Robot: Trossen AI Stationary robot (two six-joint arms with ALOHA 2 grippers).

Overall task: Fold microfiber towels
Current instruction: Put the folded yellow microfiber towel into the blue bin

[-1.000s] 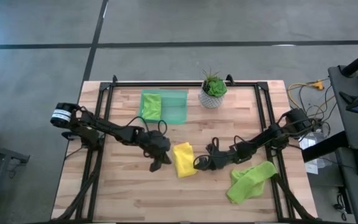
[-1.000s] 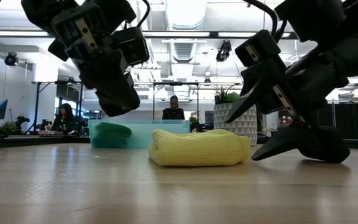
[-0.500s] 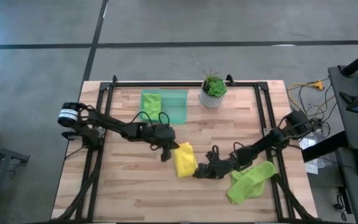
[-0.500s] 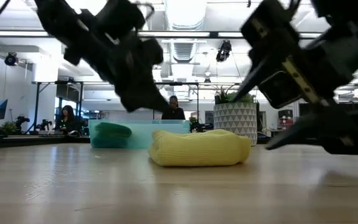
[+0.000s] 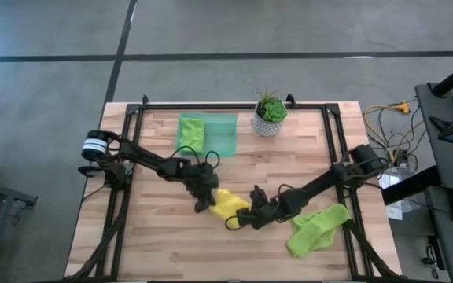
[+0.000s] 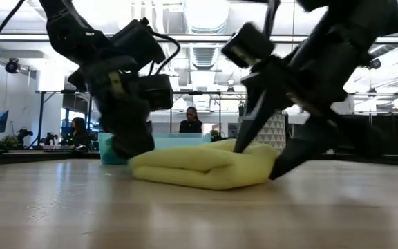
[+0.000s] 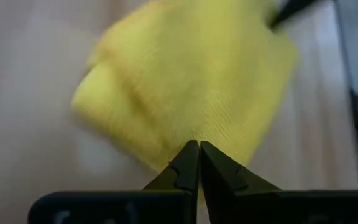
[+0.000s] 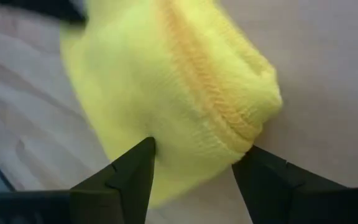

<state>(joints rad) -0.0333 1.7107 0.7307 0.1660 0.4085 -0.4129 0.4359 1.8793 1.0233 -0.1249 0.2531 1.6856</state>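
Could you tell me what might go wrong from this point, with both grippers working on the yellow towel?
The left gripper, jaws shut, only presses against the yellow towel, so the cloth could slip away. The right gripper, jaws open around the folded end, may drag the fold loose instead of gripping it. Both grippers crowd the same small towel, so they could bump each other.

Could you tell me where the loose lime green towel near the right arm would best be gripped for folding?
Probably at one narrow end of the lime green towel. It lies crumpled in a long diagonal strip on the table, so coming from above at the upper-right end should let it be pulled flat.
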